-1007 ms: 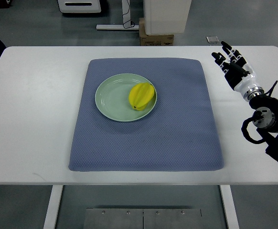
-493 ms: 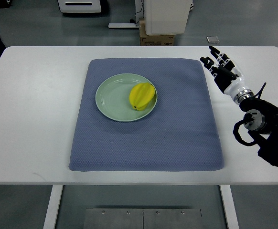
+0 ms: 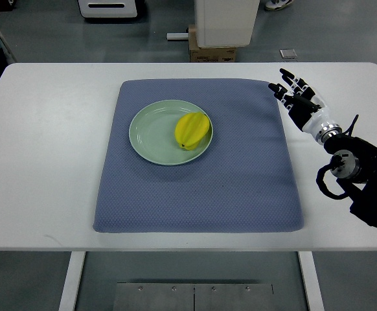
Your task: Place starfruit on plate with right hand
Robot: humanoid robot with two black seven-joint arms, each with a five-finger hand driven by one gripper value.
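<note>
Starfruit [image 3: 193, 130] already sits on plate's [image 3: 151, 134] right rim, long axis w/ the desk's [image 3: 46, 162] depth, well left of right hand [image 3: 298, 98], fingers [image 3: 284, 89] spread, empty.

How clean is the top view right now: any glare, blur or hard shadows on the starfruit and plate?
Top view: lighting is soft and even, with no glare on the plate or the white table. The starfruit is sharp and casts only a faint shadow. The right hand, open beside the blue mat, shows no motion blur.
</note>
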